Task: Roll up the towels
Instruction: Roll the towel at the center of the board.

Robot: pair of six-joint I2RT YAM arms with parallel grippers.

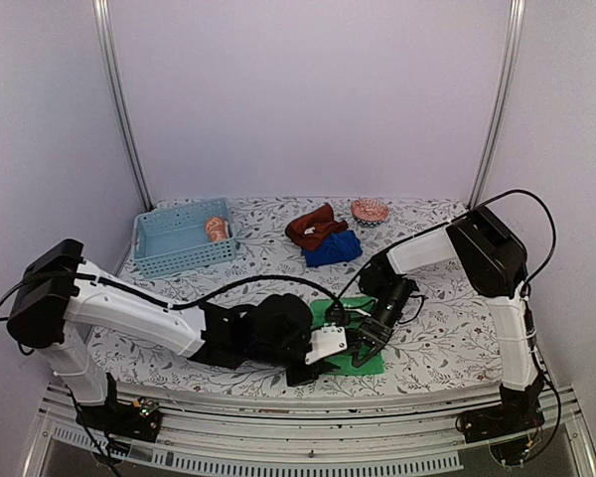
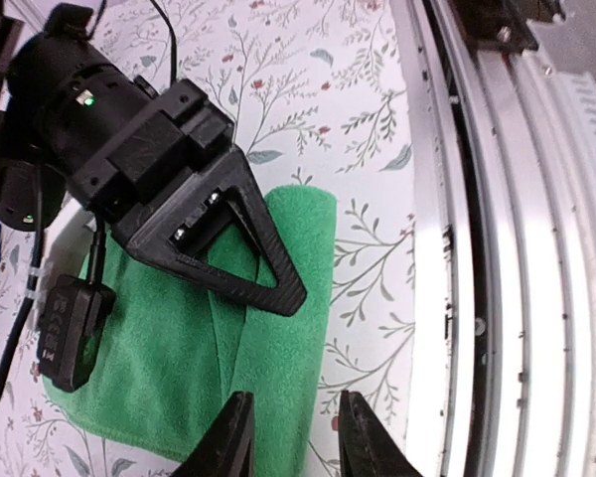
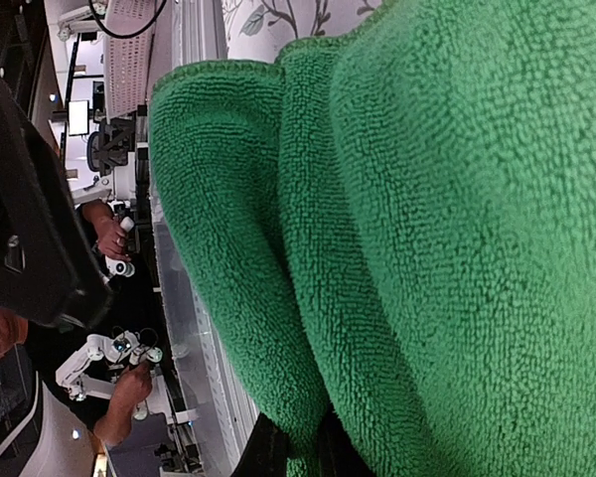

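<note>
Table [image 1: 447, 338] w/ floral cover fills the booth floor. L arm [image 1: 139, 313] reaches in low from the left along the near edge; R arm [image 1: 497, 268] bends down from the right, and both meet at near-centre. Basket [image 1: 179, 260] sits back-left.

Green towel [image 2: 179, 368] lies flat at the table's near edge, centre, under both tools. Its near side is rolled up into a thick ridge next to the metal rail [image 2: 497, 248].

Blue towel [image 1: 333, 248] is bunched at back-centre, touching the brown towel [image 1: 315, 227] heaped just behind it. Orange towel [image 1: 217, 229] is in the basket's right end. Bowl [image 1: 371, 211] stands just right of the brown towel, back edge.

R gripper [image 3: 296, 455]: jaws together, pinched on a fold of the green towel, finger lying across the cloth.

L gripper [image 2: 293, 442]: fingers [image 2: 233, 442] apart w/ a clear gap, above the rolled edge, one finger over cloth, the other over table. No clamp seen.
</note>
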